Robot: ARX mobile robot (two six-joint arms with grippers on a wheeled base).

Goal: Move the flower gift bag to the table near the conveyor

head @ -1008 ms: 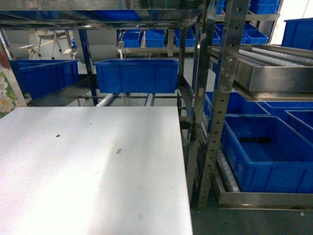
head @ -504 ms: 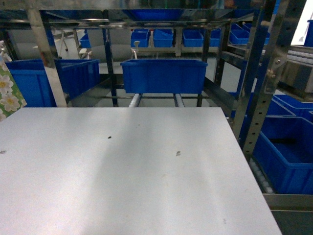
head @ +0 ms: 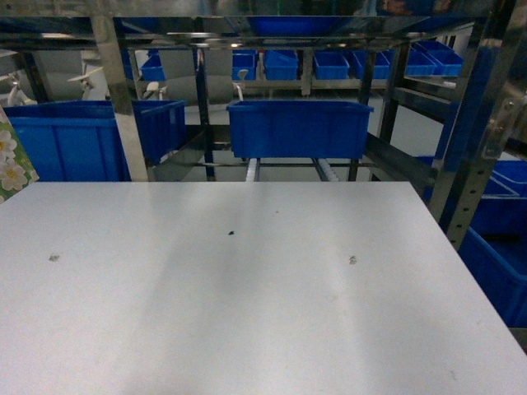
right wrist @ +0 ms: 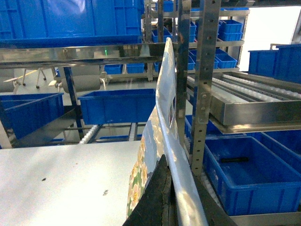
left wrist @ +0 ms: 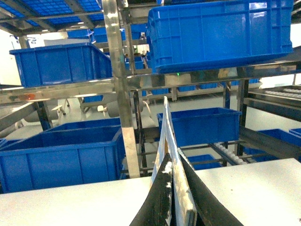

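Head view shows the table (head: 247,313) bare, with the conveyor (head: 288,170) just behind its far edge. Only a sliver of the flower gift bag (head: 11,164) peeks in at the table's left side. Each wrist view shows jaws pinched on an upright bag edge (right wrist: 167,141), probably keeping it clear of the tabletop: left gripper (left wrist: 173,207), right gripper (right wrist: 170,207).

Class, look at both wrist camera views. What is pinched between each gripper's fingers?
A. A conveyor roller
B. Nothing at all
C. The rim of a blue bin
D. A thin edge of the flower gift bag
D: in each wrist view the dark fingers close on a thin upright edge of the flower gift bag, seen edge-on in the left wrist view.
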